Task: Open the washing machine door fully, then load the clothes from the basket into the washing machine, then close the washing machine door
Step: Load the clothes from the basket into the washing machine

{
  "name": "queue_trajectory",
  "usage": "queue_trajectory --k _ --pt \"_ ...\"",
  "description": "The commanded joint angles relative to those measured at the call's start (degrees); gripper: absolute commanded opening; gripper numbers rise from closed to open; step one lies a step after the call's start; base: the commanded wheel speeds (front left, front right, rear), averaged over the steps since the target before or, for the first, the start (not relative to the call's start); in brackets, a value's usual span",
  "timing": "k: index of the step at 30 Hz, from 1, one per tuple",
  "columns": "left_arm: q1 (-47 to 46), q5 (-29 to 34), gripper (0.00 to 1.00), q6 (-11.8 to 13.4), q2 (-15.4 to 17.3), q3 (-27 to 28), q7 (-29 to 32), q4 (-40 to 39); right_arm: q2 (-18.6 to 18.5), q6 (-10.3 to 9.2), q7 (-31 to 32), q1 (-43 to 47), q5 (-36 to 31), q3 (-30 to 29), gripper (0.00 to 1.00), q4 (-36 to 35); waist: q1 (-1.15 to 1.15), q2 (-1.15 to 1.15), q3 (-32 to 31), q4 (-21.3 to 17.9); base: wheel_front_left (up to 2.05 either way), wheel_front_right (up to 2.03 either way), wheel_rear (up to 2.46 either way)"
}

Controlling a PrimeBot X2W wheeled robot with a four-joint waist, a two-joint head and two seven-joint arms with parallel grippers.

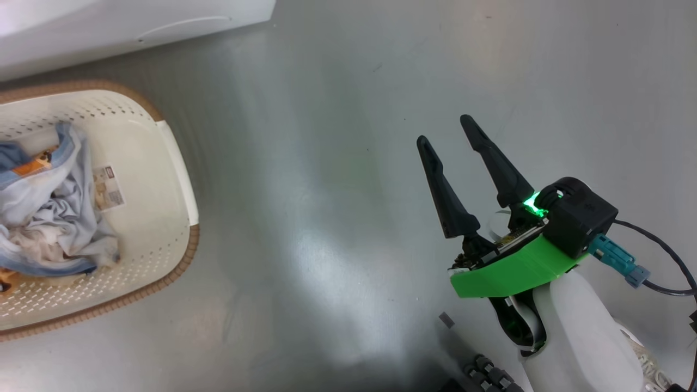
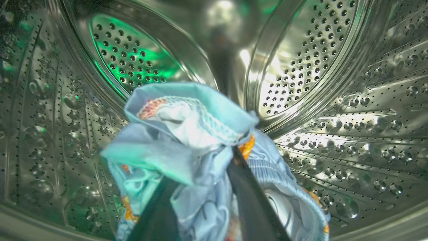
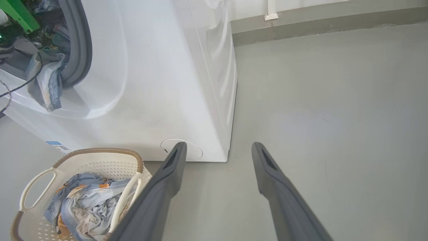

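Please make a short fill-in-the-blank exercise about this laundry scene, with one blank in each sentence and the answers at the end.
1. The right gripper hangs over the floor with its jaws ____.
2. The basket holds clothes, so it is not ____.
3. The left gripper, with a garment around its fingers, is inside the washing machine's steel ____.
Missing words: open; empty; drum.

Grey floor (image 3: pixel 334 100) runs to a darker skirting band (image 3: pixel 317 28) bearing what may be a white bracket (image 3: pixel 271 15).
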Motion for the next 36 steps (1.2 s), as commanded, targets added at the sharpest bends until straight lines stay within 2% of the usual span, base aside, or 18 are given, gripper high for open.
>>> queue_trajectory --k 1,10,17,20,22,29,36 --pt "1.0 -0.3 1.00 -0.4 2.4 0.2 0.1 -0.8 0.2 0.09 -0.7 0.6 -0.4 0.9 1.00 -0.9 0.00 0.00 -0.3 0.2 0.00 0.00 0.00" --pt "4.5 -1.5 1.00 0.5 1.5 0.5 -1.4 0.1 0.2 0.09 -0.7 1.0 -0.5 0.2 1.00 -0.3 0.00 0.00 -3.7 1.2 0.00 0.00 0.00" --pt "11.9 -2.7 1.00 1.1 0.1 1.3 -2.9 -2.2 0.2 0.09 -0.7 2.3 -0.8 -0.6 1.00 0.3 0.00 0.00 -7.6 2.4 0.00 0.00 0.00" --pt "16.8 -3.6 1.00 2.2 -0.7 2.4 -3.2 -5.0 0.2 0.09 -0.7 3.1 -1.2 -1.0 1.00 0.6 0.00 0.00 -9.4 3.2 0.00 0.00 0.00" --pt "20.7 -3.3 1.00 3.7 -1.0 3.0 -3.3 -8.2 0.2 0.09 -0.7 3.7 -1.5 -1.3 1.00 0.9 0.00 0.00 -10.6 3.8 0.00 0.00 0.00" --pt "39.8 -2.0 1.00 8.9 -3.5 7.7 -3.4 -27.9 0.2 0.09 -0.7 6.4 -2.8 -2.6 1.00 1.8 0.00 0.00 -15.0 6.0 0.00 0.00 0.00" --pt "58.9 0.5 1.00 13.8 -6.4 9.6 -3.4 -45.3 0.2 0.09 -0.7 8.7 -4.1 -3.9 1.00 2.9 0.00 0.00 -19.0 8.1 0.00 0.00 0.00"
